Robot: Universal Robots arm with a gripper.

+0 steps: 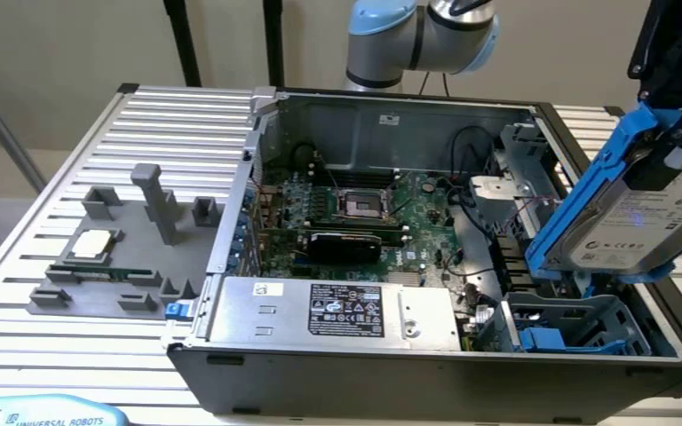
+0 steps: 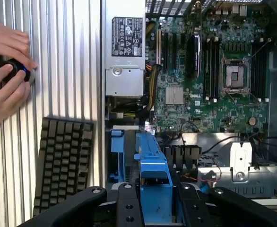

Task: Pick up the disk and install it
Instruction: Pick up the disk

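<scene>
- Exterior view, nearest edge: a pale blue part printed UNIVERSAL ROBOTS (image 1: pixel 45 413) sits at the exterior view's left corner. Beside it is the near wall of the open computer case (image 1: pixel 436 377), which lies on the slatted metal table (image 1: pixel 163 124).
- Just inside that wall the gray power supply (image 1: pixel 329 311) lies flat with its black label up. In the near corner on the exterior view's right sits a blue drive cage (image 1: pixel 578 328).
- Above that cage the gripper (image 1: pixel 678 133) holds the disk (image 1: pixel 643 222) in the air. The disk is steeply tilted, its white label faces the camera, and the blue carrier frames it. Its lower end is close over the cage and apart from it.
- In the wrist view the black fingers (image 2: pixel 129 208) are clamped on either side of the disk (image 2: pixel 152 165), seen edge-on as a blue bar over the cage.
- The wrist view also shows a black keyboard (image 2: pixel 63 165) on the table outside the case, on the power supply side. Near it a person's hand (image 2: pixel 1 94) and a second hand (image 2: pixel 6 40) touch a small round black object (image 2: pixel 15 68).
- Farther in, the green motherboard (image 1: pixel 353 213) covers the case floor, with an open CPU socket (image 1: pixel 359 204).
- On the exterior view's left, outside the case, a gray fixture (image 1: pixel 116 275) carries a small square silver chip (image 1: pixel 90 241).
- Farthest, the arm's blue-and-silver joint (image 1: pixel 424 35) rises behind the case's far wall.
</scene>
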